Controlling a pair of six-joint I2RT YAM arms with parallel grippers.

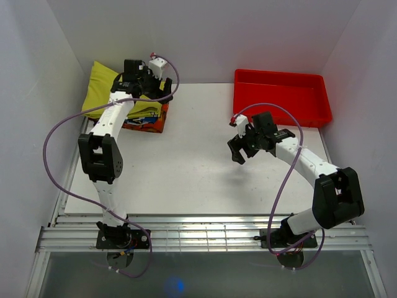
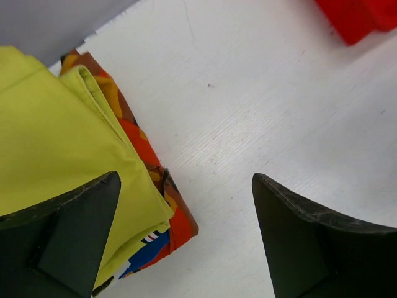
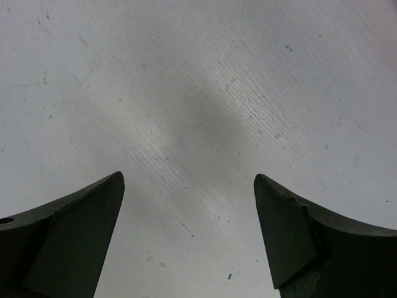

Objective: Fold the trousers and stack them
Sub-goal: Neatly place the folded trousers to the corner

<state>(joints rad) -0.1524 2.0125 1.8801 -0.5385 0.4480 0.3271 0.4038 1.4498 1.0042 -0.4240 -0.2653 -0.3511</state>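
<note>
The yellow-green trousers (image 1: pixel 102 87) lie folded at the back left of the table, on top of a folded orange and blue patterned garment (image 1: pixel 149 122). In the left wrist view the trousers (image 2: pixel 56 136) fill the left side, with the patterned garment (image 2: pixel 177 220) showing under their edge. My left gripper (image 1: pixel 162 94) is open and empty, hovering over the right edge of the stack; in its wrist view (image 2: pixel 186 189) one finger is over the trousers and the other over bare table. My right gripper (image 1: pixel 236 149) is open and empty above bare white table (image 3: pixel 186 180).
A red bin (image 1: pixel 280 96) stands at the back right, and its corner shows in the left wrist view (image 2: pixel 356 18). White walls close in the table on the left, back and right. The white table top (image 1: pixel 186 161) lies between the arms.
</note>
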